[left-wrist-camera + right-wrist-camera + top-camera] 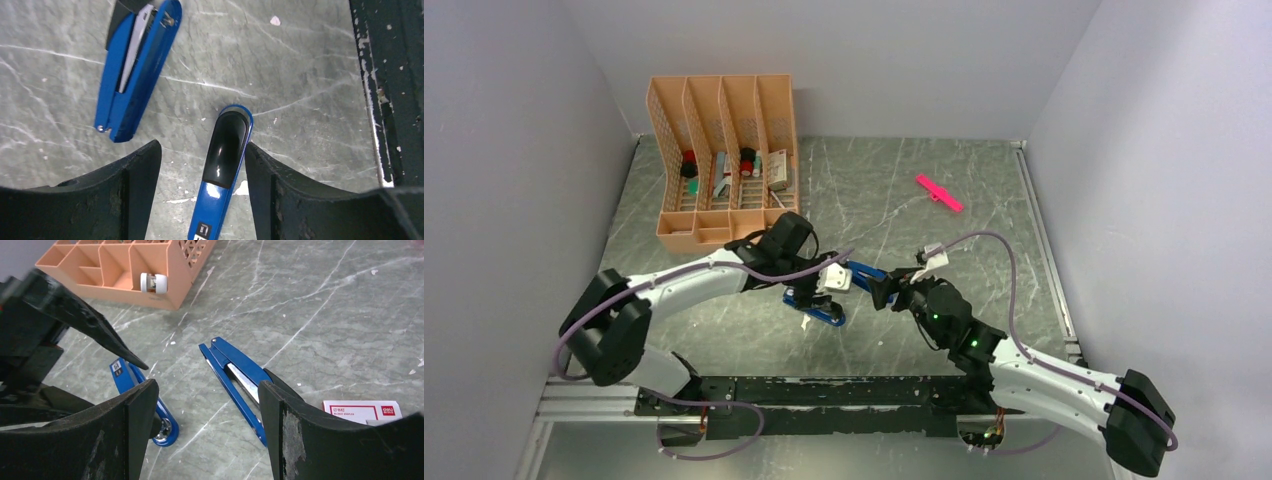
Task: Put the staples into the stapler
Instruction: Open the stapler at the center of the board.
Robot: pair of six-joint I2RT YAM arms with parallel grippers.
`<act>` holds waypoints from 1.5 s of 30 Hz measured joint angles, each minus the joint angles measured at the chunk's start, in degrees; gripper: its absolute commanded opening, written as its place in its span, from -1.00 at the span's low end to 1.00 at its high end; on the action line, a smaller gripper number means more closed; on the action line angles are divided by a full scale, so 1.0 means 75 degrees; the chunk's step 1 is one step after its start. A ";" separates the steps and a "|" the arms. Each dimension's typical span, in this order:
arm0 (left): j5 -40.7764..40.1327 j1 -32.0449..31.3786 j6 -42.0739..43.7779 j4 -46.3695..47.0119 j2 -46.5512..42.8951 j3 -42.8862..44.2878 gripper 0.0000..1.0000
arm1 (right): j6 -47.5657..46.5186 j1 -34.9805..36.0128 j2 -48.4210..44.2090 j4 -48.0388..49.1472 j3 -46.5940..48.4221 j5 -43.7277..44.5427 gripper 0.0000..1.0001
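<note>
Two blue staplers lie on the table by my grippers, one closed and one open. The closed stapler with the black pad lies between my left gripper's open fingers, against the right finger. My left gripper is open. The open stapler with a silvery channel lies apart from it, and also shows in the right wrist view. My right gripper is open and empty just above that stapler. The pink-and-white staple box lies to its right. No loose staples show.
An orange desk organizer holding small items stands at the back left. A bright pink plastic stick lies at the back right. A black rail runs along the table's near edge.
</note>
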 measured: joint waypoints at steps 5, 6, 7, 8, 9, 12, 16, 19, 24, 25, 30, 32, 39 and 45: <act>-0.0082 -0.0114 0.0076 0.0085 0.0659 0.0003 0.32 | -0.0017 0.0000 0.0015 -0.0111 0.0000 -0.0050 0.55; -0.0122 -0.0160 0.0087 0.0087 0.0766 0.0003 0.31 | -0.0017 0.0000 0.0009 -0.0114 0.0000 -0.0050 0.55; -0.0166 -0.0213 0.0102 0.0093 0.0866 0.0000 0.30 | -0.0017 0.0000 0.0000 -0.0122 0.0000 -0.0047 0.54; -0.0230 -0.0268 0.0111 0.0099 0.0950 0.0003 0.29 | -0.0017 0.0000 -0.0017 -0.0140 0.0000 -0.0047 0.54; -0.0297 -0.0323 0.0125 0.0102 0.1026 0.0003 0.27 | -0.0017 0.0000 -0.0035 -0.0143 -0.0009 -0.0044 0.54; -0.0460 -0.0466 0.0128 0.0114 0.1198 0.0003 0.21 | -0.0017 -0.0003 -0.0070 -0.0160 -0.0035 -0.0044 0.52; -0.0618 -0.0560 0.0128 0.0117 0.1457 0.0067 0.04 | -0.0017 -0.0017 -0.0070 -0.0201 -0.0044 -0.0047 0.49; -0.0682 -0.0577 0.0119 0.0122 0.1565 0.0146 -0.16 | -0.0015 -0.0023 -0.0070 -0.0201 -0.0047 -0.0050 0.47; -0.0758 -0.0583 0.0017 0.0131 0.1585 0.0271 -0.59 | -0.0012 -0.0035 -0.0070 -0.0221 -0.0058 -0.0050 0.44; -0.0766 -0.0586 -0.0029 0.0131 0.1585 0.0283 -0.70 | -0.0012 -0.0038 -0.0070 -0.0224 -0.0058 -0.0050 0.43; -0.0822 -0.0589 -0.0912 0.0219 0.1478 0.0309 -0.86 | 0.0163 -0.0038 -0.0076 -0.0224 -0.0067 -0.0047 0.44; -0.0976 -0.0597 -0.1501 0.0370 0.1303 0.0300 -0.86 | 0.0350 -0.0038 -0.0090 -0.0210 -0.0108 -0.0026 0.43; -0.1839 -0.0615 -0.3678 0.1574 -0.0076 -0.0283 -0.86 | 0.1880 -0.0038 0.0020 0.0041 -0.0545 0.0096 0.42; -0.2859 -0.0627 -0.5243 0.2194 -0.0673 -0.0787 -0.86 | 0.3057 -0.0044 0.0382 0.0691 -0.0761 0.0070 0.41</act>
